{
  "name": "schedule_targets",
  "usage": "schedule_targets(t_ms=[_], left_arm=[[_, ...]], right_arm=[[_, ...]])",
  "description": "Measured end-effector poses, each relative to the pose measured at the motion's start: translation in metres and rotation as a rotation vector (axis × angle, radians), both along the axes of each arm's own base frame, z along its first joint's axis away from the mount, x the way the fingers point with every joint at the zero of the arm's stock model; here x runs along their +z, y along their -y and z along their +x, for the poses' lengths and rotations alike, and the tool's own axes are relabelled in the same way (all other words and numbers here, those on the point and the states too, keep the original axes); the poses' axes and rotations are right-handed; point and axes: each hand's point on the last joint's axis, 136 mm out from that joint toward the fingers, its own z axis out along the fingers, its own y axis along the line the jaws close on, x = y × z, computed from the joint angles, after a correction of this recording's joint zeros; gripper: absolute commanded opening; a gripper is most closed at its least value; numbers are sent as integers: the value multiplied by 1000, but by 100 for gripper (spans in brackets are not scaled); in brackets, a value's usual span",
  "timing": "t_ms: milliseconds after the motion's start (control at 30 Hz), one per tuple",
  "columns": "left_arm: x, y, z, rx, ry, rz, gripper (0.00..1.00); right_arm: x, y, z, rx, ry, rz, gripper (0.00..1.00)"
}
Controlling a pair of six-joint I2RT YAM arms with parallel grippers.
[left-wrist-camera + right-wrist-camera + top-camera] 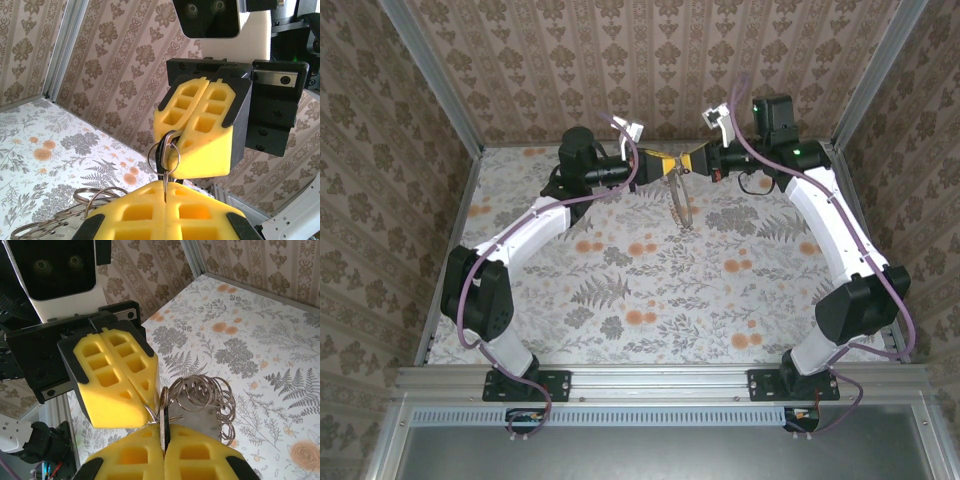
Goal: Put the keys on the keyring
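Observation:
My two grippers meet tip to tip above the back of the table. The right gripper (687,164) (164,434) is shut on the key (163,421) (167,146), whose dark head stands edge-on between its yellow pads. A small split ring (161,159) hangs through the key. The left gripper (669,168) (165,187) is shut on a thin wire of the keyring. The keyring (682,205) (212,390) (87,199) dangles below the grippers as a hoop carrying several small rings. In the right wrist view the left gripper's tips (146,406) touch the ring beside the key.
A flat grey piece (205,422) hangs behind the rings. The floral tabletop (650,290) lies well below the grippers. Patterned walls and aluminium corner posts (430,75) (880,70) close in the back and sides.

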Motion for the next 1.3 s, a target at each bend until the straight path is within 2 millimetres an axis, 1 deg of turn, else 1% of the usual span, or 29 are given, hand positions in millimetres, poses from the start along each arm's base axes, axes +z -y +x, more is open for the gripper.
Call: schedule_targets(t_ms=[433,500,567,667,800,900,1000,1167,1300], left_arm=[[2,-1,0,6,6,-2,0],[2,-1,1,11,8,-1,13],[1,-1,2,13,17,2,29],[-1,-1,2,17,18,10,41],[-3,-4,5,32,12,17,49],[-1,-12,9,60,11,18,53],[3,-26,11,98,15,15,56],[10,-57,23,189,27,9,59],[12,-81,35,268,29,8,60]], right_arm=[[0,-3,5,10,-13,9,0],[-1,-3,6,8,-17,11,0],[-1,-3,7,5,-24,13,0],[-2,-4,11,4,-27,15,0],[-5,-5,16,4,-35,13,0],[-13,-7,21,3,-54,10,0],[-25,-8,28,0,-85,6,0],[-44,-12,44,-11,-140,7,0],[-59,-19,64,-16,-181,10,0]])
